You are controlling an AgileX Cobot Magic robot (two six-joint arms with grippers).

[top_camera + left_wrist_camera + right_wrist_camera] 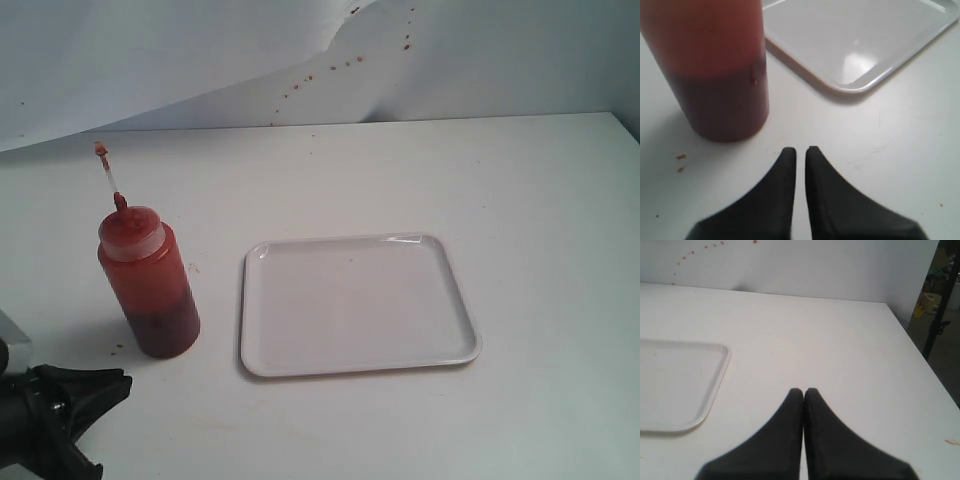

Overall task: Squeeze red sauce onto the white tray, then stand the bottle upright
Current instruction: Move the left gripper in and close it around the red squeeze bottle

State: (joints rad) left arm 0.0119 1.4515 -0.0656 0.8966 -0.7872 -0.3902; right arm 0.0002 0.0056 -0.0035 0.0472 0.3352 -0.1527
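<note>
The bottle (150, 285) stands upright on the table, left of the white tray (355, 300), its thin nozzle pointing up. Red sauce shows inside the bottle (715, 75), darker near its base; the white tray (855, 45) looks plain white. My left gripper (800, 150) is moving low above the table just in front of the bottle, apart from it, its jaws a narrow gap apart with nothing between them. In the exterior view the left gripper (115, 385) is at the bottom left corner. My right gripper (803, 391) is shut and empty, to the right of the tray (675, 385).
Small red specks (345, 65) dot the white backdrop behind the table. A few crumbs (681, 157) lie on the table by the bottle's base. The table's right edge (920, 360) drops off to a floor with a dark stand (940, 315).
</note>
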